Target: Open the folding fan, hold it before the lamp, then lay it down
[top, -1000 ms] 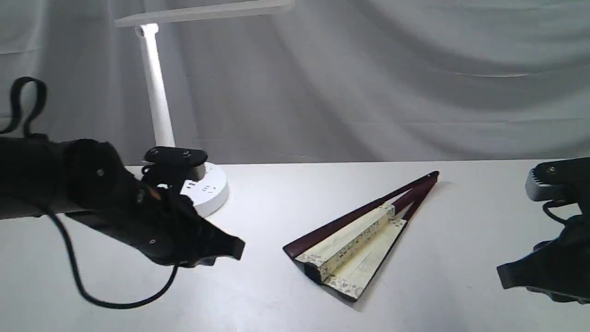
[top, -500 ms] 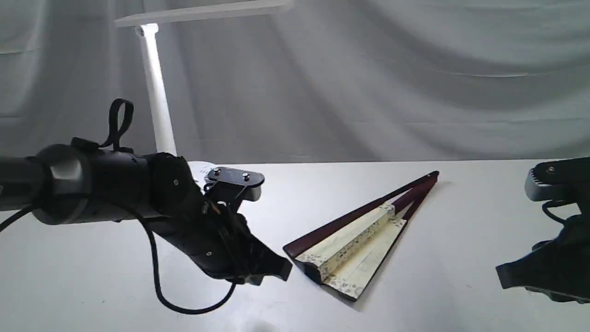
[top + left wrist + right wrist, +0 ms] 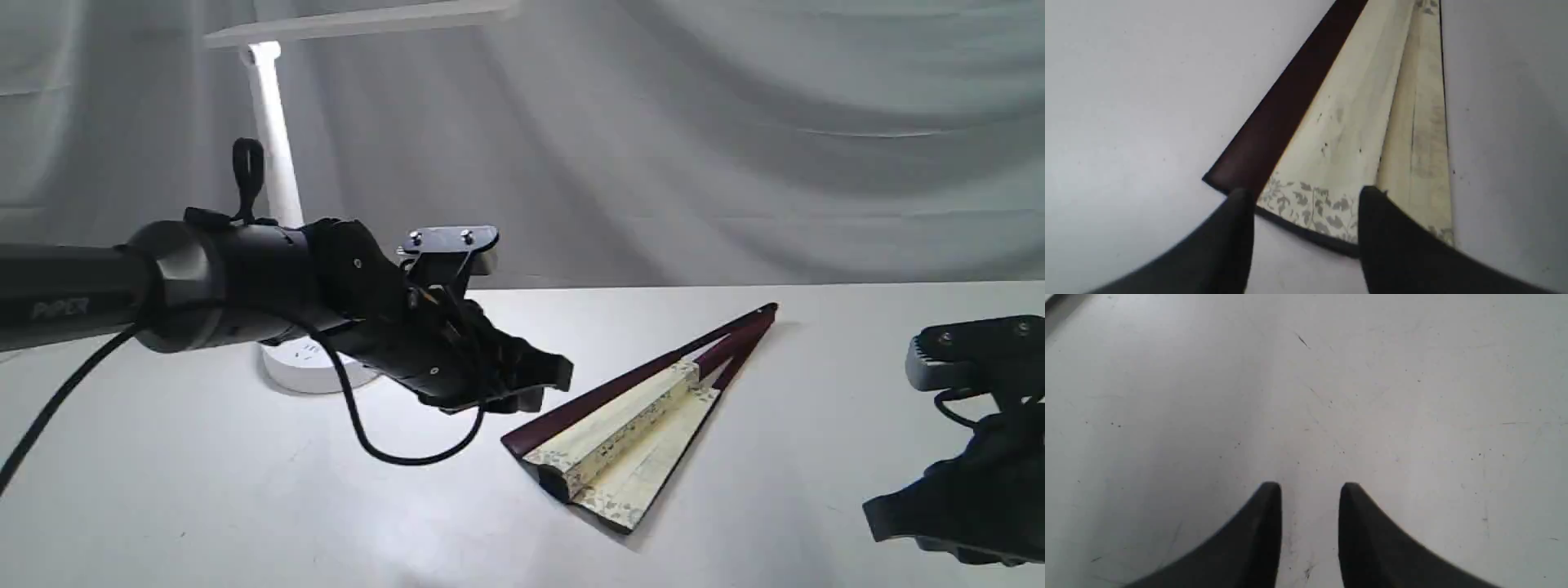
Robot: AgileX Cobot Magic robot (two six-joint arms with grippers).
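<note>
Fan right of lamp, perhaps nearer

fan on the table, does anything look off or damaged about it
The folding fan lies part-open on the table: one maroon guard angles away from the folded cream leaf. A few dark specks mark the leaf; no tear shows. The left gripper hovers open at its wide end.

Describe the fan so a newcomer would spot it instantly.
In the exterior view, on the table right of the lamp, near the left pincer, lies the fan. Unlike its plain neighbours, it is a barely spread wedge: maroon guards, cream leaf, floral border.
</note>
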